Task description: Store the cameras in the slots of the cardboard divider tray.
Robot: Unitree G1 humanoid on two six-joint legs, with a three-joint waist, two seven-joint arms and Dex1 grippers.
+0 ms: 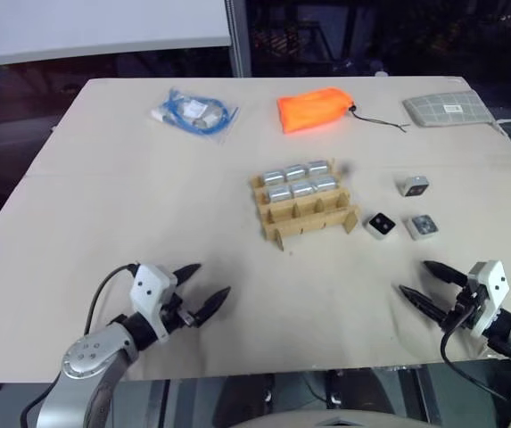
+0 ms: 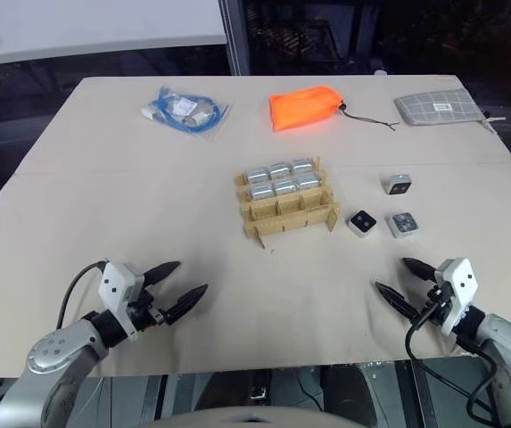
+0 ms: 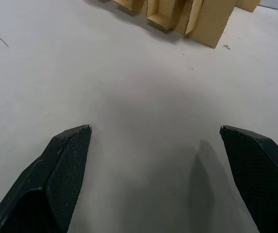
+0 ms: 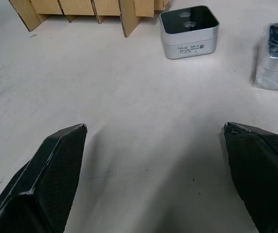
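From the head cam, both grippers were parked low over the near edge of the desk (image 1: pixel 103 152). The left gripper (image 1: pixel 203 292) and the right gripper (image 1: pixel 426 285) each had their fingers spread wide with nothing between them. I'd guess that's a ready pose before a pick. The cardboard divider tray (image 1: pixel 307 214) sat well ahead, between the two, with six cameras (image 1: pixel 301 181) already slotted in its two far rows and the near row apparently bare. Three loose cameras (image 1: pixel 380 225) sat ahead of the right fingers, so I reckoned that arm was the natural one to grab them. An orange pouch (image 1: pixel 313 109), a cable bag (image 1: pixel 193 113) and a grey pad (image 1: pixel 444 109) lay far beyond.

Left wrist cam: fingers (image 3: pixel 63 160) gaped over bare desk, with the tray's near corner cut off at the frame edge.

Right wrist cam: the nearest camera (image 4: pixel 189 31) was dead ahead, lens face up, and another one in plastic wrap was cropped off, so I couldn't read its orientation.
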